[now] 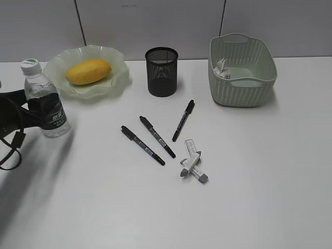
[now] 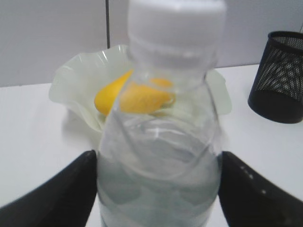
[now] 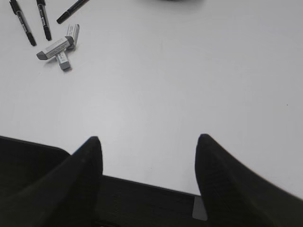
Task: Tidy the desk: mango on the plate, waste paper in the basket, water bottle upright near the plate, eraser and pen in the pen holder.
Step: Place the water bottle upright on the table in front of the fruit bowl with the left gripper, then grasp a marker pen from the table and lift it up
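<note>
A pale grey panelled wall (image 1: 155, 26) with dark vertical seams (image 1: 80, 23) stood behind, lit evenly with soft shadows.

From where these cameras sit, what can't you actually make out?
- Exterior view: small clear plastic water bottle's label writing, too small.
- Exterior view: pale green woven-pattern basket's contents, partly behind its wall.
- Left wrist view: bottle blurred; finger contact unclear.
- Right wrist view: pens cut by edge.
</note>
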